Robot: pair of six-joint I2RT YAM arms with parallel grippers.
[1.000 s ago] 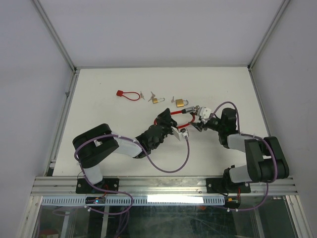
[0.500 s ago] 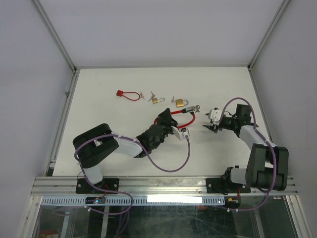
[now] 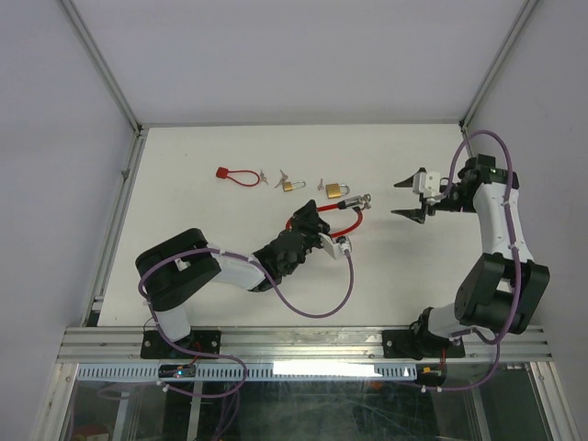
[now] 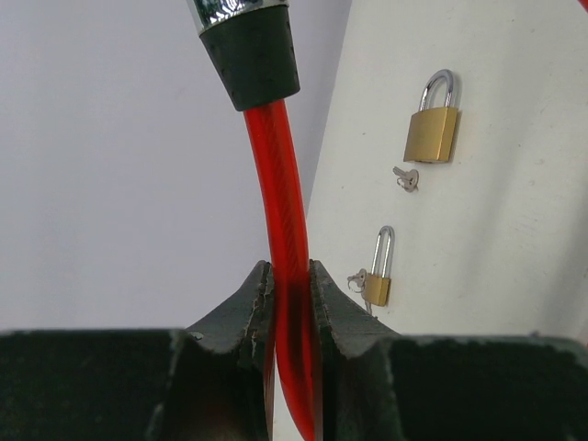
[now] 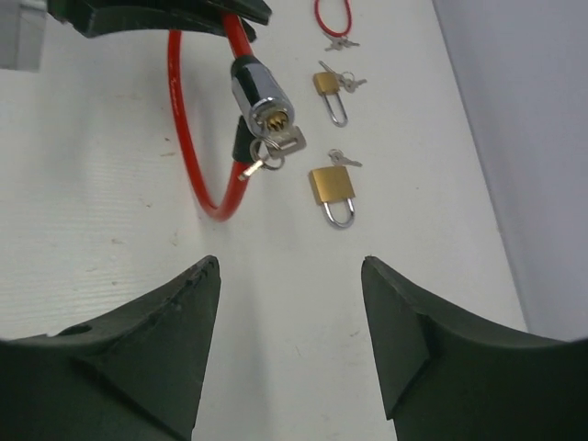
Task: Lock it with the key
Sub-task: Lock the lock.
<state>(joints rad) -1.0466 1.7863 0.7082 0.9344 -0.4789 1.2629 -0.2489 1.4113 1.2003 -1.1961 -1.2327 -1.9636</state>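
Holding the red cable lock [image 3: 336, 209] at the middle of the table [image 3: 184, 220], the left gripper [image 3: 308, 222] is squeezed tight on its cable. A key [image 5: 287, 141] is seen stuck in the lock's end. The right gripper [image 3: 411, 198] is spread wide and empty, off to the right. Whether the key was turned cannot be told.

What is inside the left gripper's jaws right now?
The red lock cable, pinched from both sides by the left gripper. Deeper in, the jaws shade and partly cover it, so how far it runs in cannot be seen from the left wrist view.
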